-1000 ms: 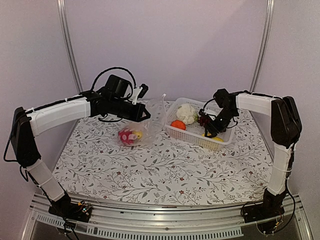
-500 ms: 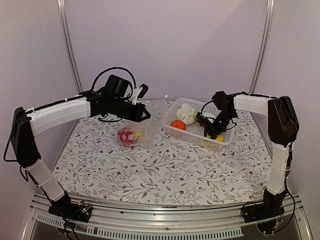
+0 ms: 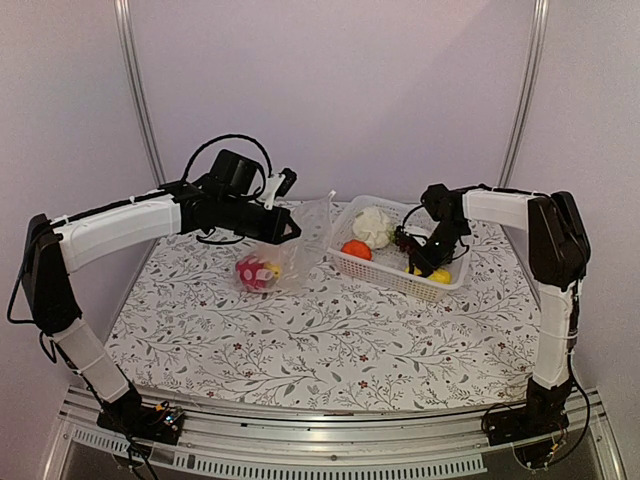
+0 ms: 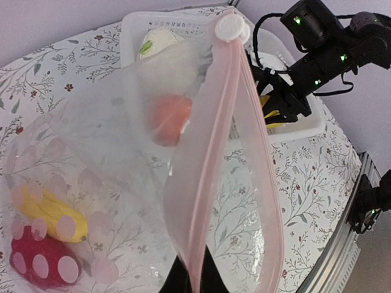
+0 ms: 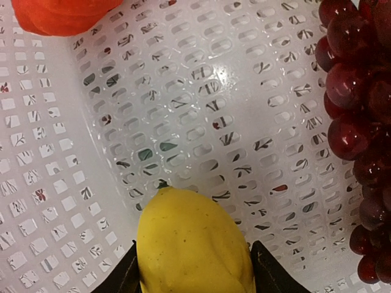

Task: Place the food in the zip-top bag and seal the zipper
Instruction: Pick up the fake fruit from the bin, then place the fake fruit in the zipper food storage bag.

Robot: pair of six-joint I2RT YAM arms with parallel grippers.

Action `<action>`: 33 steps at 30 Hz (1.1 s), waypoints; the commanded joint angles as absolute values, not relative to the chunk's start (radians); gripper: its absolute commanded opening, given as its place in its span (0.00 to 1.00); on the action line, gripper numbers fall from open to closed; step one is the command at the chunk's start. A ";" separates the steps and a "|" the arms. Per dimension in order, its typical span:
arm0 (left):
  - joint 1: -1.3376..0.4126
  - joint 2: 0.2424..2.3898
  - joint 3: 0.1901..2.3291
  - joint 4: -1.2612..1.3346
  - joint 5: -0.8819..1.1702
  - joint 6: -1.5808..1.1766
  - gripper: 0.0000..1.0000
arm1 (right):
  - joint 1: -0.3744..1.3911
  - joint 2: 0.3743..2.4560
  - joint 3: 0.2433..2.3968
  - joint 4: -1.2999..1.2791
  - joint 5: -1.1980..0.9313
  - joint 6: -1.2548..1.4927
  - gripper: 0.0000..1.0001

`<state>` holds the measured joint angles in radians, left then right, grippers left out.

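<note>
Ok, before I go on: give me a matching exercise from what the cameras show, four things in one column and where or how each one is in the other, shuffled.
Things:
1. lemon-shaped piece
2. grape bunch
3. red piece
4. zipper

Place or state:
A. open, its two strips apart
B. inside the zip-top bag
C. in the basket, between the jaws of the right gripper
D. loose in the basket, not gripped

Pairs: 1-C, 2-D, 3-B, 4-A
</note>
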<state>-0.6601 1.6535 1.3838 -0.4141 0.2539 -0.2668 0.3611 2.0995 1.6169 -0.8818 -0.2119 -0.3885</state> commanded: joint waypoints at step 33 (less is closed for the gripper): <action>-0.826 1.711 1.633 -0.210 0.384 -0.691 0.00 | 0.436 1.477 1.633 -0.175 -1.154 0.039 0.26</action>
<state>-0.8074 1.6833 1.5818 -0.3191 0.3382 -0.6193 0.4252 1.4731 1.6241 -0.3279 -1.0405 -0.1246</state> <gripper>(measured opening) 0.008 0.500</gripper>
